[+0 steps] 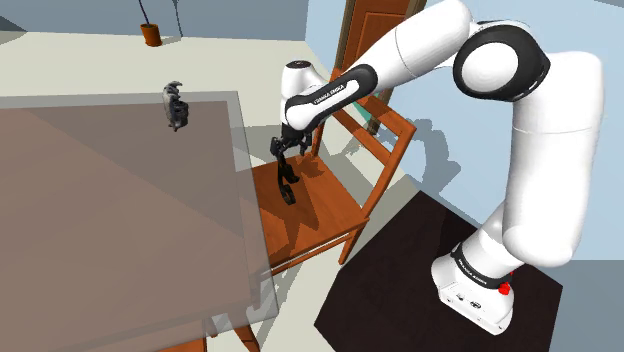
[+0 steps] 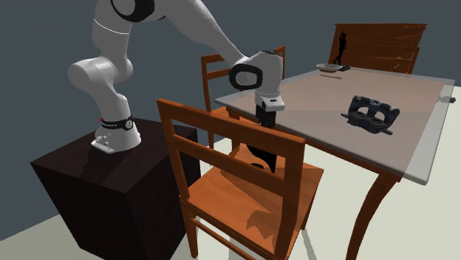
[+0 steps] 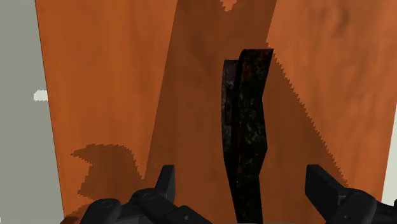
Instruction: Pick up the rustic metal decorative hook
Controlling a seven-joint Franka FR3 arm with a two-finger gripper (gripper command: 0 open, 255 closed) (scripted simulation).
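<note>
Orange wooden chair pulled up beside a big grey counter. On its seat, right under the end effector, the dark hook, long, thin and speckled. Seen from the wrist: end effector opened wide, two black fingers well apart, the hook between them and touching neither. Cannot tell whether standing up or lying flat. On the counter, well away from the hook, a small dark lumpy thing. Far back on the pale floor, a brown pot. Under the white arm, a dark box stand.
</note>
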